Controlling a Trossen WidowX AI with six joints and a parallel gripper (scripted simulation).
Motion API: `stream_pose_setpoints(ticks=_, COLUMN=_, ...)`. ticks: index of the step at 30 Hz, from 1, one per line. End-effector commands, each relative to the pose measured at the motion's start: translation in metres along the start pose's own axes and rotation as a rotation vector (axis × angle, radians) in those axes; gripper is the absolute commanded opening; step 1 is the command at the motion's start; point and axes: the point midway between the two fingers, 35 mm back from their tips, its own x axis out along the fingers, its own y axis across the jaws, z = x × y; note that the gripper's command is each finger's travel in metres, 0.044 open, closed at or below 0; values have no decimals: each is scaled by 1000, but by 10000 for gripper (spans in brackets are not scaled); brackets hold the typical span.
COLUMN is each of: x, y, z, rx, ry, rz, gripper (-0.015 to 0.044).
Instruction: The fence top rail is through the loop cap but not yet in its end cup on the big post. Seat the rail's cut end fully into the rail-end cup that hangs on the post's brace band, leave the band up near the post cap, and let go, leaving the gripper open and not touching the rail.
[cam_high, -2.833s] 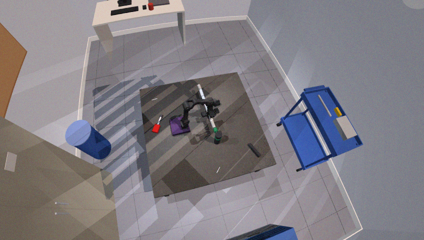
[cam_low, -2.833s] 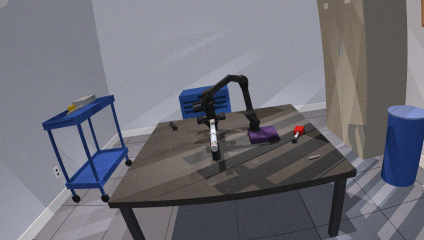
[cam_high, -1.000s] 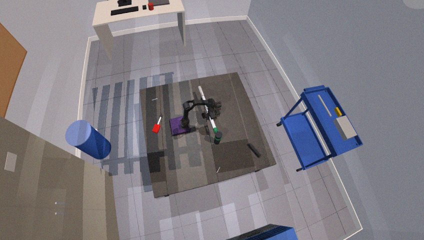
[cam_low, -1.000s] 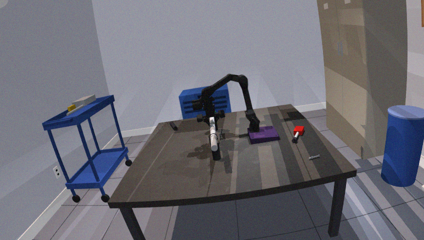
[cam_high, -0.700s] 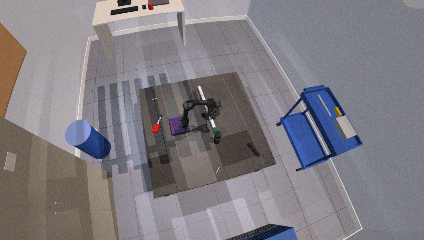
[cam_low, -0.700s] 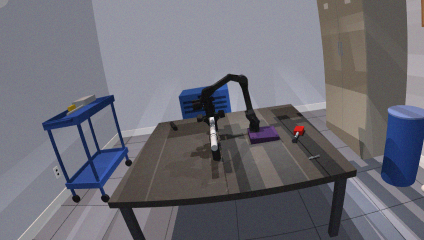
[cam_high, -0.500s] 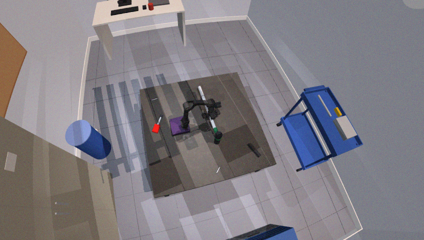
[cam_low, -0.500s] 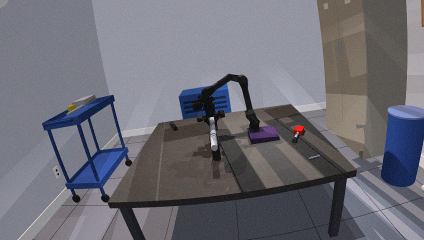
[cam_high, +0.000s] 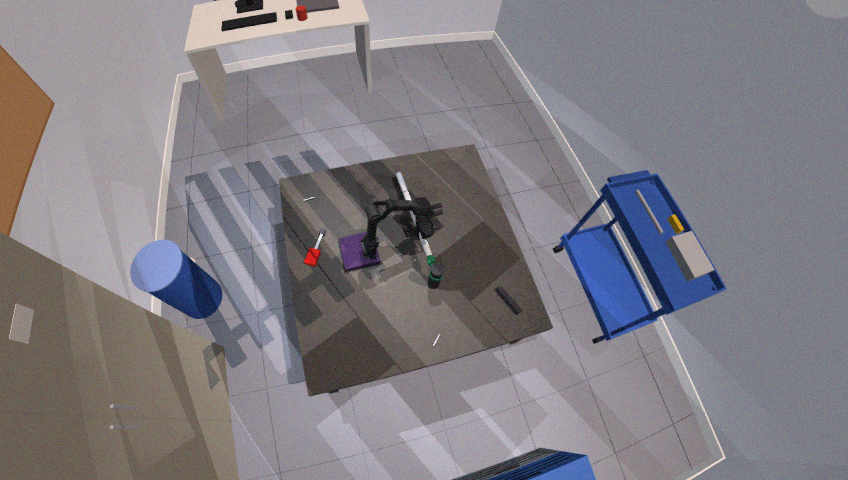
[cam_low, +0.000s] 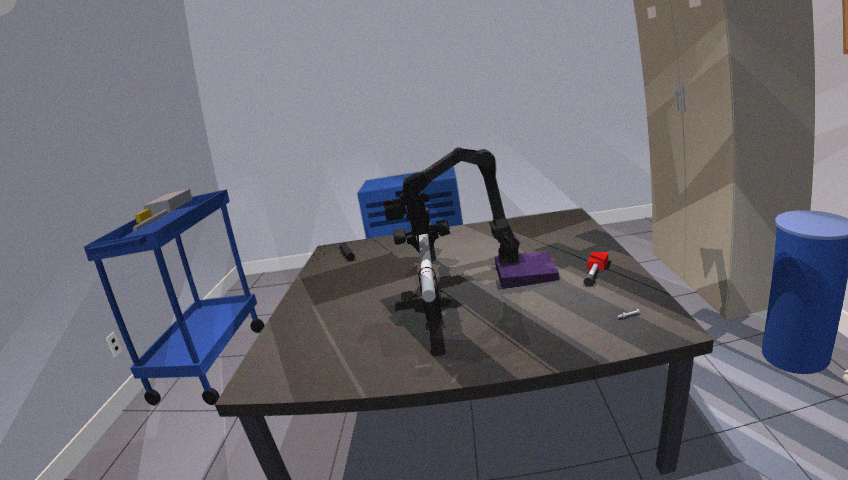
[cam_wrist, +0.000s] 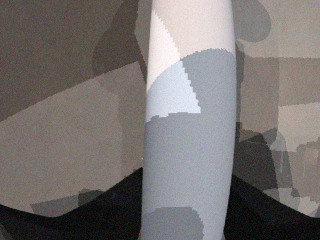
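The white top rail (cam_high: 402, 185) (cam_low: 427, 288) (cam_wrist: 190, 150) runs above the table. My gripper (cam_high: 423, 227) (cam_low: 422, 232) (cam_wrist: 182, 177) is shut on the rail, with one dark finger on each side of it. A thin dark ring (cam_low: 426, 269), probably the loop cap, goes around the rail near its free end, above a dark upright post (cam_low: 437, 340). The rail's other end meets the green end cup (cam_high: 430, 259) beside the dark big post (cam_high: 435, 271). How deep it sits in the cup cannot be told. The big post is hidden behind the arm in the exterior view.
The arm's purple base (cam_high: 358, 252) (cam_low: 528, 269) is beside the rail. A red-headed tool (cam_high: 312, 256) (cam_low: 597, 260), a dark bar (cam_high: 508, 299) (cam_low: 346, 252) and small white pieces (cam_high: 308, 198) (cam_high: 436, 339) lie on the table (cam_high: 416, 333) (cam_low: 368, 374). A blue cart (cam_high: 606, 285) (cam_low: 172, 356) stands beyond its edge.
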Motion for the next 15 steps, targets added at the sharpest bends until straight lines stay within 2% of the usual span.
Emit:
stream_pose_setpoints(ticks=1, x=-1, y=0, z=5, rx=4, ry=-16, rz=5, gripper=0)
stream_pose_setpoints(ticks=15, x=0, y=0, z=0, rx=0, ry=0, rz=0, gripper=0)
